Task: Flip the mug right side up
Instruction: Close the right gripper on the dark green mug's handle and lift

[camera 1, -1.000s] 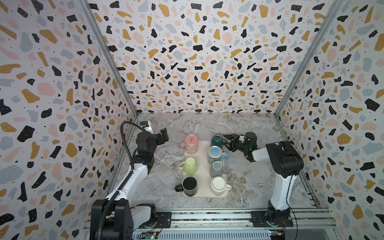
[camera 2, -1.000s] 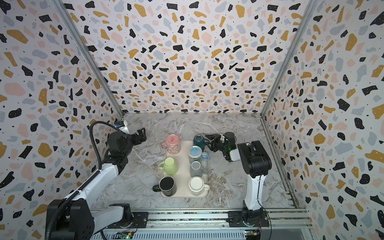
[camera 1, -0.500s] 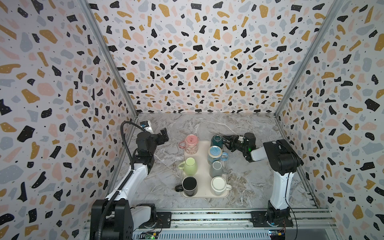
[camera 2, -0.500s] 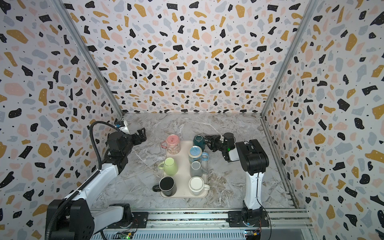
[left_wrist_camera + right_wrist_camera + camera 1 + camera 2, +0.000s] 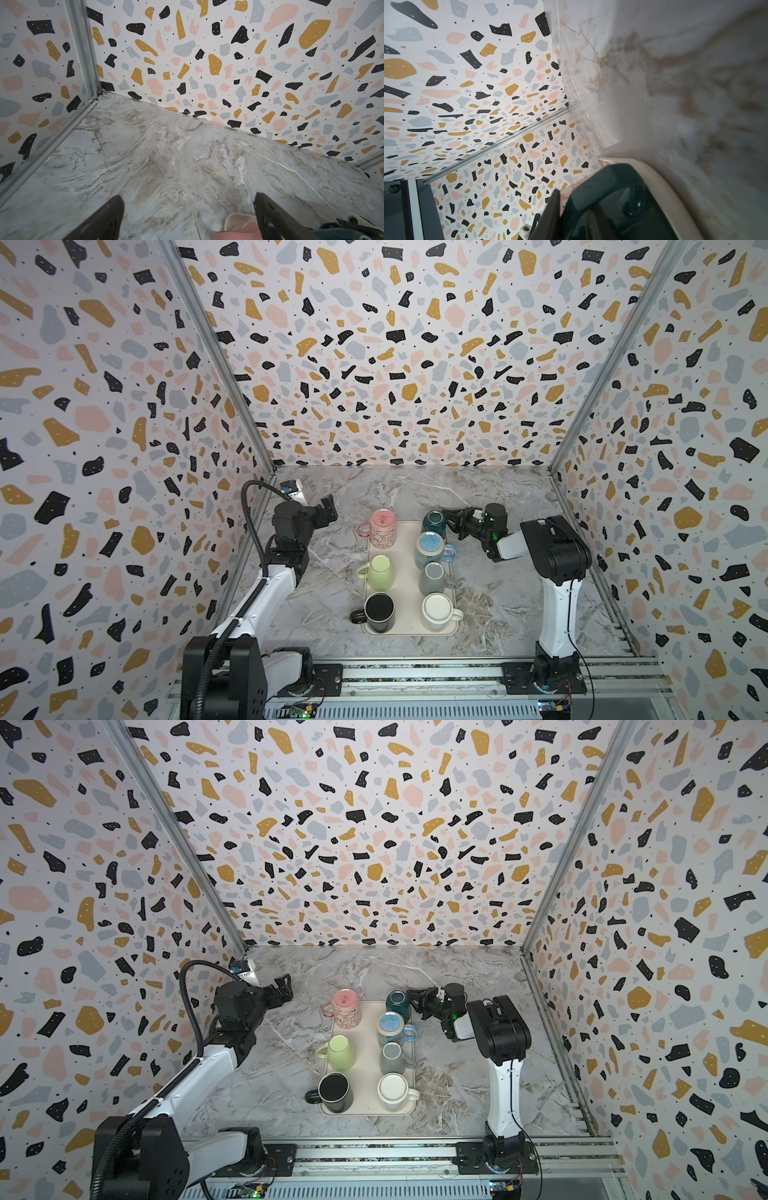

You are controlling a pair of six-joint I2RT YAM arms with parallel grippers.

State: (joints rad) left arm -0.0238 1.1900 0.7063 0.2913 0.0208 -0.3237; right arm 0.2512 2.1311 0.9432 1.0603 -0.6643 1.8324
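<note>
The teal mug [image 5: 433, 520] [image 5: 398, 1000] stands at the far right corner of the tray [image 5: 405, 585] [image 5: 368, 1052], base up, in both top views. The right tool [image 5: 449, 520] [image 5: 415, 998] reaches in low from the right and meets the mug's right side, its wrist rolled over. In the right wrist view the mug [image 5: 612, 197] fills the near field, with one dark finger [image 5: 550, 209] lying against it and the tray rim [image 5: 664, 182] curving behind. The tool seems to be pinching the mug's handle, but that view is close and blurred, so the hold is not certain.

The left tool [image 5: 328, 510] [image 5: 284, 986] hangs above the surface [image 5: 498, 497] to the left of the tray, well apart from every mug. In the left wrist view its fingers are spread wide [image 5: 188, 198] with marbled surface [image 5: 166, 155], a corner of the tray and part of the pink mug between them.

Six more mugs share the tray in two rows. The left row has the pink mug [image 5: 383, 526] at the far end, the green mug [image 5: 380, 576] in the middle and the black mug [image 5: 379, 610] nearest. In the right row the blue mug [image 5: 430, 547] sits just in front of the teal one, then the grey mug [image 5: 432, 576], then the white mug [image 5: 436, 610].
</note>
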